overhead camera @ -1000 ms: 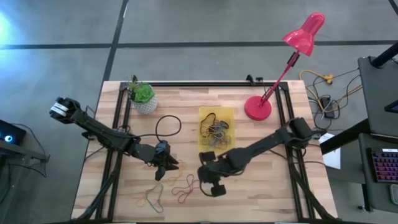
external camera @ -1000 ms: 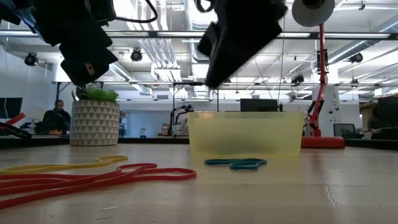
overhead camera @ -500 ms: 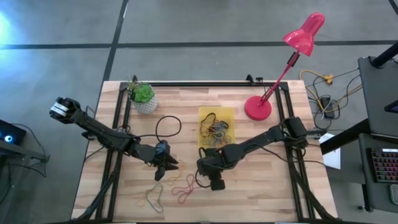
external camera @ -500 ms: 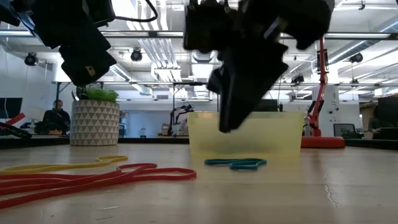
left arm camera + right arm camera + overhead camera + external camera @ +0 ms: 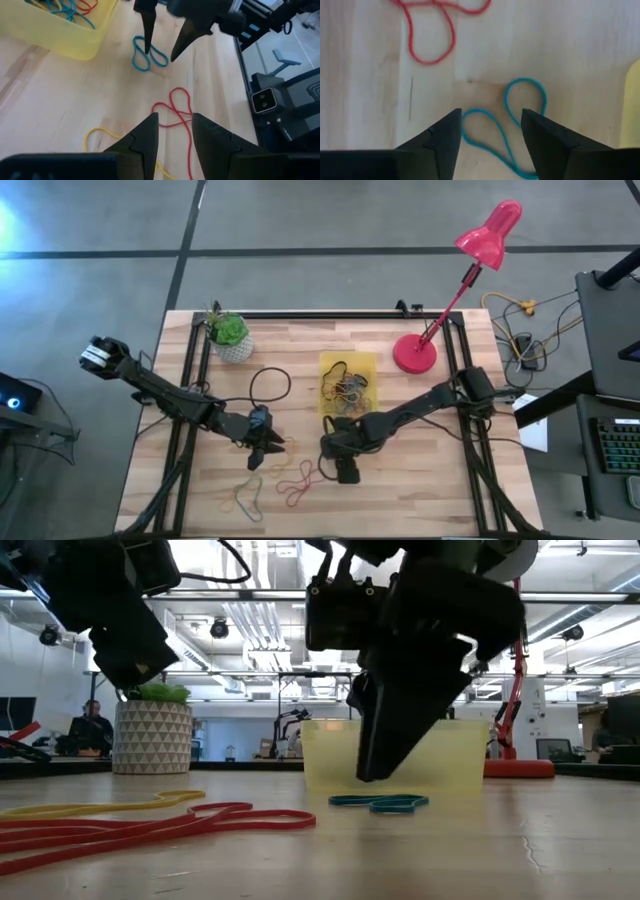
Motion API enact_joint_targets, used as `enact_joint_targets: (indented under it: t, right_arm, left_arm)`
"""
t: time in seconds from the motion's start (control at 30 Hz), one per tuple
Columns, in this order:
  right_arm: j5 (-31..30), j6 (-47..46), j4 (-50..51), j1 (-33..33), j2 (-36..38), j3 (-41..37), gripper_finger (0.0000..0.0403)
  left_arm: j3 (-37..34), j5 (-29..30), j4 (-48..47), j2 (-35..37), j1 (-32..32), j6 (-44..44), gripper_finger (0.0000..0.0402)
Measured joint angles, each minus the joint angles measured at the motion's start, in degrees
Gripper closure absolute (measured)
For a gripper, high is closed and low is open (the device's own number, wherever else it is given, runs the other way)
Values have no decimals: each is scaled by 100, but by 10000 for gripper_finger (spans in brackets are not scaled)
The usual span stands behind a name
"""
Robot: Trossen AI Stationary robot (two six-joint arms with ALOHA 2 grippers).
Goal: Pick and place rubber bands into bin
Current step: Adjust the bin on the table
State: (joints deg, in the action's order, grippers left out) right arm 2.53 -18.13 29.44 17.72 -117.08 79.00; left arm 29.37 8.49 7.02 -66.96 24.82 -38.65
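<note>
Down has come the right gripper (image 5: pixel 490 135), and now its fingers stand apart over the blue rubber band (image 5: pixel 512 127) on the table, just beside the yellow bin (image 5: pixel 348 365). Left gripper (image 5: pixel 174 132) hangs part-open, holding nothing. No writing shows.

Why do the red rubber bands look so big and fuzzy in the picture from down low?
In the low view, the red rubber bands lie closest to the lens, so they loom large and soft, while the bin behind looks sharper; in the high view the same bands are thin, small loops.
</note>
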Motion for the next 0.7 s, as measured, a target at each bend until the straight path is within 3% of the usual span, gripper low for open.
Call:
enact_joint_targets:
  t: [0.7]
  right_arm:
    - [-845,-405,-868,3,230,-847,195]
  left_arm:
    - [-72,-2,5,0,-2,-140,300]
